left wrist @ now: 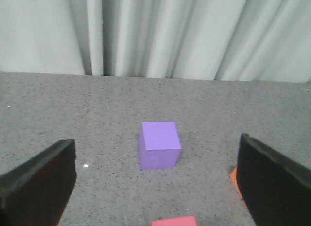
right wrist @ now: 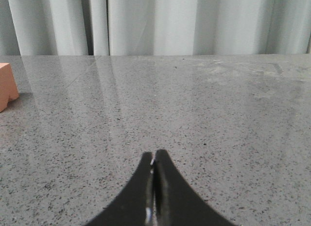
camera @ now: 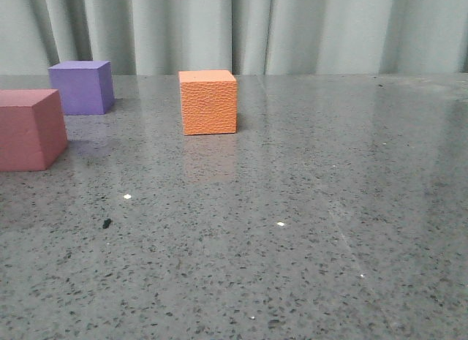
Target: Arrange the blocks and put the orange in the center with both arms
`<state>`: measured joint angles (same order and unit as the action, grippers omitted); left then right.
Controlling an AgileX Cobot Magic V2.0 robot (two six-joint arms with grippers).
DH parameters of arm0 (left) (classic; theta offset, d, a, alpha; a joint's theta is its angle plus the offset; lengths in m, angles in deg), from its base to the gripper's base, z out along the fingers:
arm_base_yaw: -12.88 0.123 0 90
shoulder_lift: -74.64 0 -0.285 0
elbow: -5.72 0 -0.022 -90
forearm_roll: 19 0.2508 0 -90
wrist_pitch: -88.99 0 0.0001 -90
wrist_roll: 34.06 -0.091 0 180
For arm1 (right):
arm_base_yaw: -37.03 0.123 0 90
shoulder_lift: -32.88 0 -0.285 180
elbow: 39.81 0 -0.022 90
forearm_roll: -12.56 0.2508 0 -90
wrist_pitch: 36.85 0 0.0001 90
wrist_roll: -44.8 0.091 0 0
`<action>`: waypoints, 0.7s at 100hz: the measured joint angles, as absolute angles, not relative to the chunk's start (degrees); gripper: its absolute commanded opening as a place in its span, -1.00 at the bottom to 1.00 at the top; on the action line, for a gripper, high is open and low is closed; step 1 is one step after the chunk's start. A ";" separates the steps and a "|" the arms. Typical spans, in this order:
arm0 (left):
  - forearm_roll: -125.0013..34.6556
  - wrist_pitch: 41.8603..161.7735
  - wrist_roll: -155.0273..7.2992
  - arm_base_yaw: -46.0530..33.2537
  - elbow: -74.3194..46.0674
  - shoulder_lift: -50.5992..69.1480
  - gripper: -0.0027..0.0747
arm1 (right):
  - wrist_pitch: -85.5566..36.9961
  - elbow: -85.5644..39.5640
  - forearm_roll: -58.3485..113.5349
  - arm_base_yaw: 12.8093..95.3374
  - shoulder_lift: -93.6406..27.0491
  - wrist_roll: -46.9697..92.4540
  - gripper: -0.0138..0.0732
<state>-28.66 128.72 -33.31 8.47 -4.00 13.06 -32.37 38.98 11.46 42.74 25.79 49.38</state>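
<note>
I see my left end effector spread wide, empty, facing the purple cube. My right end effector is pressed closed on nothing. The orange cube sits on the surface, right of purple and pinkish-red cube.

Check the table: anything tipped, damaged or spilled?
Nothing stands out. The orange cube, purple cube and pinkish-red cube all sit flat and apart on the table, with no visible damage. Only small white flecks and one dark speck mark the surface.
</note>
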 measured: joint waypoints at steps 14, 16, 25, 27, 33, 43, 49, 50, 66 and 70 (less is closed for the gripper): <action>-29.02 130.00 -33.26 0.58 -0.23 7.19 0.55 | -32.37 38.98 11.46 42.74 25.79 49.38 -0.84; -28.86 129.73 -32.71 -0.99 0.32 6.04 0.53 | -32.37 38.98 11.46 42.74 25.79 49.38 -0.84; -24.37 127.96 -27.66 -8.00 2.62 0.98 0.50 | -32.37 38.98 11.46 42.74 25.79 49.38 -0.84; -23.11 127.53 -25.62 -9.82 3.02 -0.26 0.50 | -32.37 38.98 11.46 42.74 25.79 49.38 -0.84; -15.76 126.98 -18.90 -15.14 5.17 -4.29 0.50 | -32.37 38.98 11.46 42.74 25.79 49.38 -0.84; -2.52 127.97 -4.95 -22.52 9.54 -11.60 0.50 | -32.37 38.98 11.46 42.74 25.79 49.38 -0.84; 4.48 129.86 1.16 -26.38 13.25 -16.21 0.50 | -32.37 38.98 11.46 42.74 25.79 49.38 -0.84; 5.14 130.47 2.46 -26.76 13.70 -17.41 0.50 | -32.37 38.98 11.46 42.74 25.79 49.38 -0.84; 13.53 138.88 10.33 -32.98 25.98 -30.77 0.51 | -32.37 38.98 11.46 42.74 25.79 49.38 -0.84; 14.18 140.45 10.96 -33.86 29.37 -33.44 0.51 | -32.37 38.98 11.46 42.74 25.79 49.38 -0.84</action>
<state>14.18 140.45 10.96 -33.86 29.37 -33.44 -32.37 38.98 11.46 42.74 25.79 49.38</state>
